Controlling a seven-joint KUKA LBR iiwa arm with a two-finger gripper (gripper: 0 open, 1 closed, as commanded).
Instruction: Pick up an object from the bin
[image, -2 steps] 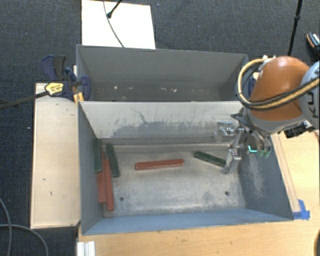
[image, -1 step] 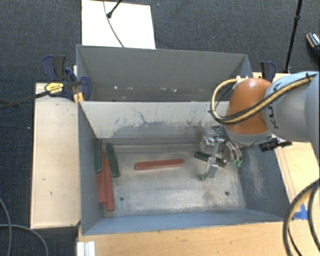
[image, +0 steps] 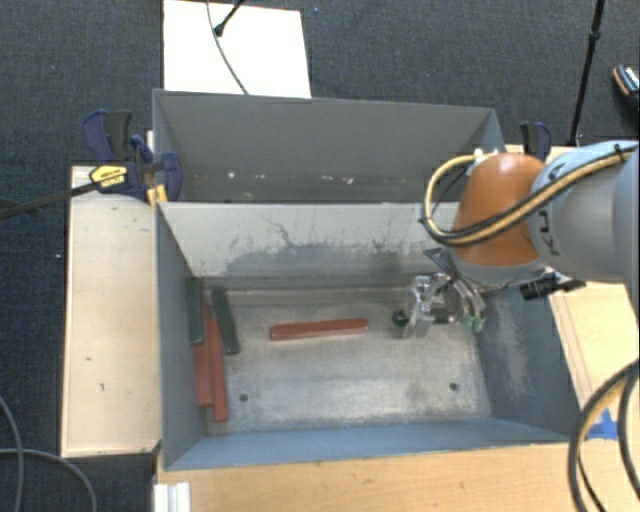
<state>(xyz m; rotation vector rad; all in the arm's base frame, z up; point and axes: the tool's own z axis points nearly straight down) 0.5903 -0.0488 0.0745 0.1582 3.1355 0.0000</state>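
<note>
**GRIPPER JUST PAST THE RIGHT END OF THE RED-BROWN BAR**

Orange dome-shaped wrist cover (image: 497, 215), looped with black and yellow cables, highest of all, on the thick grey robot arm (image: 590, 205) beyond the bar's right end. Beneath it, the small metal gripper (image: 428, 308). Hangs low inside the grey metal bin (image: 330, 150), just past the right end of the long flat red-brown bar (image: 318, 329). Stands near that end, seemingly apart from it, and slightly to the far-wall side of the bar's line. Cannot tell whether spread or closed; cannot make out anything gripped either.

Nearest candidate for the pick: that bar. Lies flat on the bin floor, alone, long axis running left to right across the view. Points its right end, tipped faintly toward the far wall, almost straight at the gripper. Leaves open floor along both long sides.

Between the bar's right end and the gripper, a small dark speck (image: 400, 320), too small to identify.

Well beyond the bar's left end, against the side wall: two more red-brown bars (image: 212, 375) and two dark green bars (image: 227, 322), packed side by side, crosswise to the first bar. Looks harder to grip, given the wall.

Judging from this: calls for a short shift along the bar's own axis, toward its middle, then a descent closing across the narrow width. Risks pushing the bar's end if lowered from the present spot.
</note>
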